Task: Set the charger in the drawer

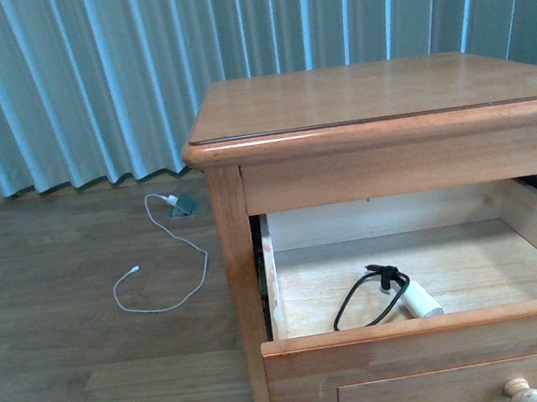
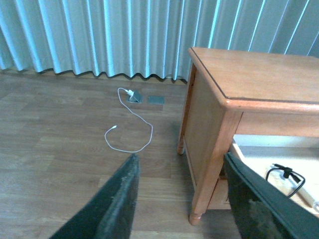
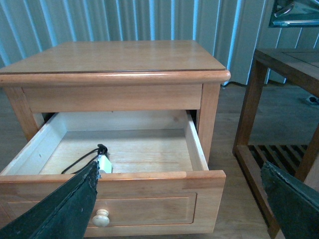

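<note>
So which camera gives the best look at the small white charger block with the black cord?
The front view: the charger lies in full sight in the open light-brown wooden drawer. The right wrist view half hides it behind a dark gripper finger; the left wrist view catches mostly its cord.

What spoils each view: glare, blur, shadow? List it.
Front view: soft overall, pale sheen on the nightstand top. Left wrist view: left gripper near, dark, slightly blurred. Right wrist view: right gripper dark, covering part of the charger.
</note>
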Controlling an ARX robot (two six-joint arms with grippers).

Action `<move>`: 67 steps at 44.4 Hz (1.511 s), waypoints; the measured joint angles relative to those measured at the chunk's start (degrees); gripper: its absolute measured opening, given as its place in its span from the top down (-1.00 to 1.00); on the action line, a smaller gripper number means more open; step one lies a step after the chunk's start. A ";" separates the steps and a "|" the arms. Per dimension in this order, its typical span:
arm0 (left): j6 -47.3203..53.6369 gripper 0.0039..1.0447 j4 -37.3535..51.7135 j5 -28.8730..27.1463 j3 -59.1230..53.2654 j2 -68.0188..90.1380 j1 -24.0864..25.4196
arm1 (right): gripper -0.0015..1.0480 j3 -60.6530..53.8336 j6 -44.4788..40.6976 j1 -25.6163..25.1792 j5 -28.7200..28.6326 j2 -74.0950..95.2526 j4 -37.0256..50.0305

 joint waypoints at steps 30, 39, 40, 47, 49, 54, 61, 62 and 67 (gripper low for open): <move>2.95 0.93 -0.76 14.14 -13.73 -14.14 14.60 | -0.84 0.00 0.00 0.00 0.00 -0.02 0.00; 2.95 0.93 -2.21 14.12 -15.23 -17.14 14.67 | -0.84 0.00 0.00 0.00 0.00 -0.02 0.00; 2.95 0.93 -2.38 14.12 -15.32 -17.40 14.67 | -0.84 0.00 0.00 0.00 0.00 -0.02 0.00; 2.95 0.93 -3.78 14.10 -16.06 -19.63 14.67 | -0.84 0.00 0.00 0.00 -0.02 -0.02 0.00; 2.95 0.93 -9.09 14.10 -16.90 -24.35 14.67 | -0.84 0.00 -0.02 0.00 -0.02 -0.02 0.00; 2.99 0.93 -11.96 14.23 -17.55 -29.62 14.67 | -0.84 -0.02 0.00 0.00 -0.07 -0.04 0.00; 2.99 0.93 -12.02 14.23 -17.55 -29.70 14.67 | -0.84 -0.02 -0.02 0.00 -0.04 -0.04 -0.02; 2.99 0.93 -12.02 14.23 -17.55 -29.70 14.67 | -0.84 -0.02 -0.02 0.00 -0.02 -0.04 -0.02; 2.99 0.93 -12.02 14.23 -17.55 -29.70 14.67 | -0.84 -0.02 0.00 0.00 -0.02 -0.04 0.00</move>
